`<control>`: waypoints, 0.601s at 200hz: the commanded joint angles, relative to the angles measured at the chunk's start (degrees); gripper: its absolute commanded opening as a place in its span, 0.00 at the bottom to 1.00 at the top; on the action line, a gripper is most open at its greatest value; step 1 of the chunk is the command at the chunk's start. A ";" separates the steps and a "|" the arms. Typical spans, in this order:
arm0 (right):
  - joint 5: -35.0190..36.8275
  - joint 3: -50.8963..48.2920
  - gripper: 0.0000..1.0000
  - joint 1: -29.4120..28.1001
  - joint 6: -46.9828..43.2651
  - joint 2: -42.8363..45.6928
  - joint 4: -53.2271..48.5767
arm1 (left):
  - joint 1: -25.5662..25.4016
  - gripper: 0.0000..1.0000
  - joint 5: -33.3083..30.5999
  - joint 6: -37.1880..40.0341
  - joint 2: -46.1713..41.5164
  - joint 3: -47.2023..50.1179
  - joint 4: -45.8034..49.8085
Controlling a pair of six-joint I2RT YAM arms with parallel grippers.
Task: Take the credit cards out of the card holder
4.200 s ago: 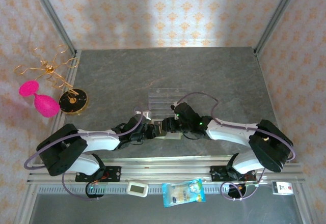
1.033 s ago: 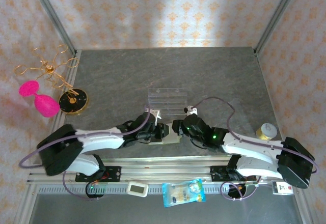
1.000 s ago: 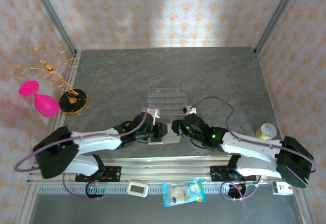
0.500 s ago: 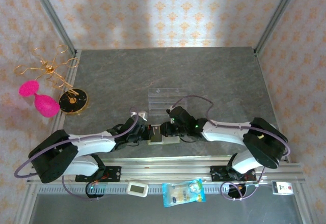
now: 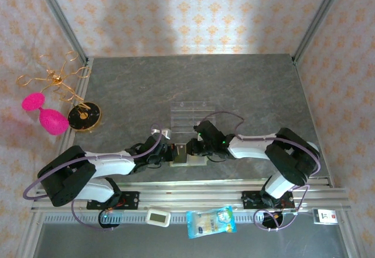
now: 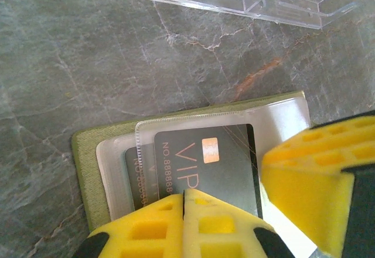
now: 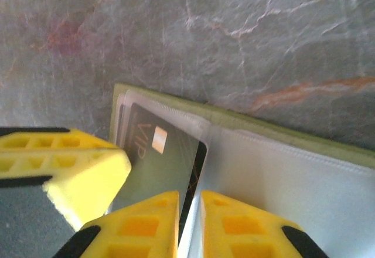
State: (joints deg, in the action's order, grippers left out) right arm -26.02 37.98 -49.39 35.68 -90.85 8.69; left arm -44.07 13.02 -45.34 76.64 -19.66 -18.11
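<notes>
Looking down from above, I find the card holder (image 5: pixel 190 160) lying open on the worktop (image 5: pixel 234 88), near its front edge and at 6 o'clock from the clear tray (image 5: pixel 190 116), with 1 arm reaching in from 9 o'clock and the other from 3 o'clock. On the left wrist camera I count 2 credit cards (image 6: pixel 205 164), dark with VIP lettering, stacked in the clear inner pocket, the front one overlapping the one behind it. Both sit inside that pocket, so by my reading none is out yet and the whole extraction is left to do. The left tool (image 6: pixel 184 202) has its yellow pads pressed together at the near edge of the front card; whether the card's edge is actually pinched between them I cannot tell. The right tool (image 7: pixel 190 211) has its pads still a little apart at the pocket's open edge, and I judge it is not yet clamped on the card holder or on a card. What remains, as I see it, is to slide the front card free, then the second.
</notes>
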 commanded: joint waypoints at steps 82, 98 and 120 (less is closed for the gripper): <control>-1.13 -1.71 0.00 0.34 2.54 -1.13 4.95 | 0.23 0.00 0.88 -0.19 0.65 1.77 1.51; -0.45 -2.57 0.00 0.52 3.06 -0.23 4.87 | 0.25 0.00 0.72 -0.20 0.43 1.87 1.71; 0.92 -4.25 0.00 1.62 3.86 2.21 3.89 | 0.35 0.00 0.35 -0.27 -0.23 2.25 1.86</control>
State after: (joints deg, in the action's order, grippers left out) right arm -26.92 36.01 -48.69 38.37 -91.77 13.08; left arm -44.07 13.06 -45.36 76.66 -19.27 -18.85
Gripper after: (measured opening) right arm 0.043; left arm 0.045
